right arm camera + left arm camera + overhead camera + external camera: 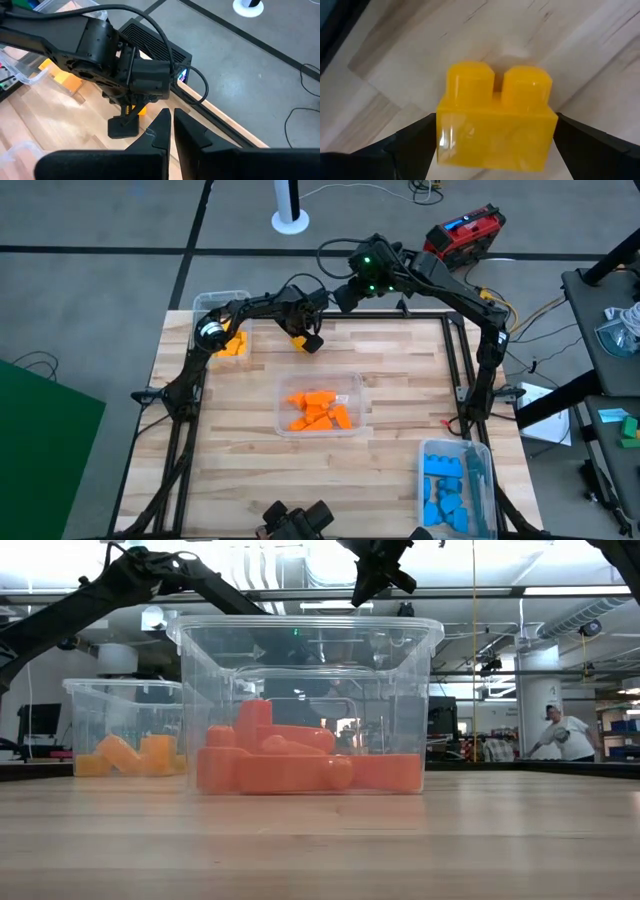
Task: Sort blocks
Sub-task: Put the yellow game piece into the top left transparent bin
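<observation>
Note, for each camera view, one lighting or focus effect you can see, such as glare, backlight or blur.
High view: even light, faint arm shadows on the table. Low view: bright ceiling lights backlight the clear bin, orange blocks glowing. Left wrist view: glare patch on the yellow block, fingers soft. Right wrist view: own fingers close and blurred.

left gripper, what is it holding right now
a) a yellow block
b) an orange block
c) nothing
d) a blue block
a: the left wrist view shows the left gripper with its fingers closed on either side of a yellow block with two round studs, held above the wooden table.
</observation>
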Motion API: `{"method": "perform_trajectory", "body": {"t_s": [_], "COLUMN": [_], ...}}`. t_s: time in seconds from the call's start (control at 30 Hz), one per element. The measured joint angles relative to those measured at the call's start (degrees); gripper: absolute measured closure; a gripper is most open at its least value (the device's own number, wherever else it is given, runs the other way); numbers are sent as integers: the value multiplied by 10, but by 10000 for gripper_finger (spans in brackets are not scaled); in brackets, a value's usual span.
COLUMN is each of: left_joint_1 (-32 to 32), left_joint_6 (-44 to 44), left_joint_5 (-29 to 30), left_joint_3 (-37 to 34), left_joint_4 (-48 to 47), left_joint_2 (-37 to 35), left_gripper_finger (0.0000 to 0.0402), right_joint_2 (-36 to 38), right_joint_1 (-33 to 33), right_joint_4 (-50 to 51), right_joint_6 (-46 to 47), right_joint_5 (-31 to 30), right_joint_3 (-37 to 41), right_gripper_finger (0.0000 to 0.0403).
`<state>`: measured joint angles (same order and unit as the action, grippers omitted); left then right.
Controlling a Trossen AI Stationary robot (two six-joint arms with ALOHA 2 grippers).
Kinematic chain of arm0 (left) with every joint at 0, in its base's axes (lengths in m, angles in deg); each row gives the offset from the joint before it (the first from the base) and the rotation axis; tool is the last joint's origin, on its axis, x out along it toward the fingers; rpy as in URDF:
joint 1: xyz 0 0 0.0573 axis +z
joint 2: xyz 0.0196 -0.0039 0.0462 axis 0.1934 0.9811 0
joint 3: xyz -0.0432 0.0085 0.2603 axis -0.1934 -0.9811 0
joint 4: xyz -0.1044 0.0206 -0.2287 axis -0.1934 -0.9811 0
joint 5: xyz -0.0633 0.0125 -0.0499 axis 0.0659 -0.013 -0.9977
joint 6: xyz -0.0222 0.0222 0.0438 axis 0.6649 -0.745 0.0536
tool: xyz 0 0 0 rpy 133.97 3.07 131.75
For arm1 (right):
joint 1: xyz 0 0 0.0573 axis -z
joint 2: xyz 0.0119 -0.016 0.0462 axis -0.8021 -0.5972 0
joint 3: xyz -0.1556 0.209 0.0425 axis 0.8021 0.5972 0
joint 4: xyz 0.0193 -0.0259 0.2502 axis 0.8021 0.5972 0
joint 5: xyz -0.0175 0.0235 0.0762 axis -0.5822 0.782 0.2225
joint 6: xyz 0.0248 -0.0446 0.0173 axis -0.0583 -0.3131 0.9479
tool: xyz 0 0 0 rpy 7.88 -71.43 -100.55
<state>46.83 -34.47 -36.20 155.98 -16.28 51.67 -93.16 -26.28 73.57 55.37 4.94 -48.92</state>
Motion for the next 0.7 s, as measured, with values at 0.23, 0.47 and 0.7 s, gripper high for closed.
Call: {"method": "perform_trajectory", "body": {"t_s": [0.23,0.47,0.7], "left_joint_1": [0,0,0], "left_joint_6": [-3,-15,-18], "left_joint_5": [0,-13,-18], "left_joint_3": [-20,-29,-17], "left_joint_4": [33,47,33], "left_joint_2": [0,-2,-2], "left_gripper_finger": [59,130,138], "right_joint_2": [0,-1,-1], "right_joint_1": [0,0,0], "right_joint_4": [-1,-2,-1], "right_joint_6": [0,0,-2], "right_joint_5": [0,0,0], "right_joint_3": [0,0,0], "right_gripper_finger": [390,390,390]}}
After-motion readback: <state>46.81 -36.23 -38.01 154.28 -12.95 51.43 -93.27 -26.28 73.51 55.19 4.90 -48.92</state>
